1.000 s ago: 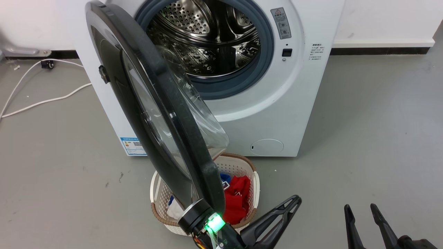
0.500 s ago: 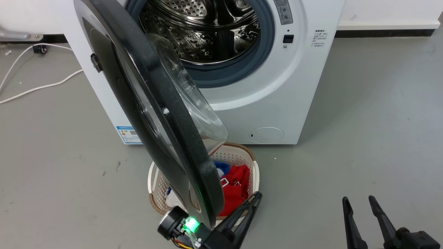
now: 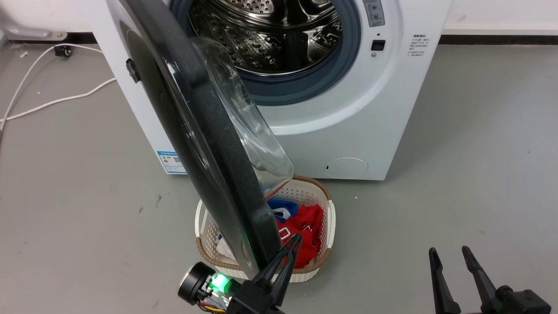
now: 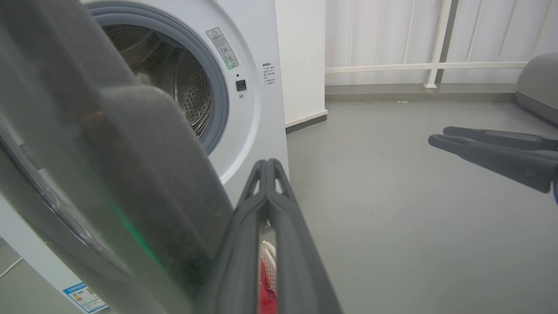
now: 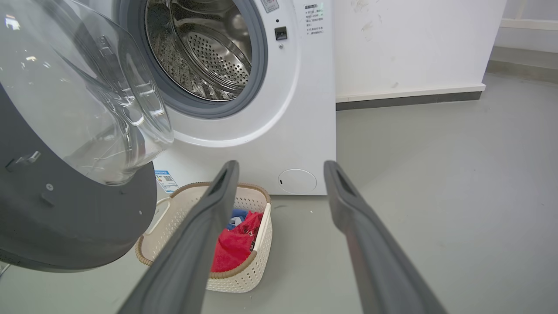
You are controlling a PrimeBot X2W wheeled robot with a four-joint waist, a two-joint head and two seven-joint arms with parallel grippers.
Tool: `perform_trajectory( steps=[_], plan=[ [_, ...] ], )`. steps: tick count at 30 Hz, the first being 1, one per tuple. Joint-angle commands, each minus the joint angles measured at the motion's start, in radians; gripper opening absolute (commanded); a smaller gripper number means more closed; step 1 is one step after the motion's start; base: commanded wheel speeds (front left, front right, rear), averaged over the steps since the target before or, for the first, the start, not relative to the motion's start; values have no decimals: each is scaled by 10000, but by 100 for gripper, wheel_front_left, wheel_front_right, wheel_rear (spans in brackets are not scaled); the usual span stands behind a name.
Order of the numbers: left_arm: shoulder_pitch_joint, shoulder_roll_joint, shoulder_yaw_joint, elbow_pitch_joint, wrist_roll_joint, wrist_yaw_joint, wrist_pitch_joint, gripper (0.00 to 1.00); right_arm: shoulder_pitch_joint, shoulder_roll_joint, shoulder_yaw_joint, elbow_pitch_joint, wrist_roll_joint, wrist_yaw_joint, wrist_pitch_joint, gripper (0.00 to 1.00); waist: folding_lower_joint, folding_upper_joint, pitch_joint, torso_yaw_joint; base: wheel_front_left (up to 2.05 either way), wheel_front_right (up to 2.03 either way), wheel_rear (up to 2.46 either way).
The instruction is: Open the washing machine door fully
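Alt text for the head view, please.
The washing machine door stands partly open, edge-on, before the washing machine. The shut left gripper lies beside its lower rim, above a laundry basket; the open right gripper hangs apart, lower right.

Machine [image 3: 348, 126] white; door [image 3: 209, 144] glossy blk, clear glass. Drum [image 3: 279, 39] steel, dotted w/ holes. Basket [image 3: 328, 213] cream, lattice holes, brown rim. Red cloth [image 3: 305, 226], blue bit [image 3: 281, 207], maybe white-striped. My fingers [image 5: 194, 244] dk grey.
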Motion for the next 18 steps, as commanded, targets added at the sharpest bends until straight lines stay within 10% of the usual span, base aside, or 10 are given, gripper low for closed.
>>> perform_trajectory(
  steps=[1,18],
  plan=[
    [47,218,391,54,-15,236,40,0,6,25,9,24,6,19,-19,100,-1,0,-11,78,0,0,0],
    [1282,714,1866,-555,-243,1017,46,0,257,22,59,36,30,10,-18,100,-1,0,-152,925,0,0,0]
  ],
)
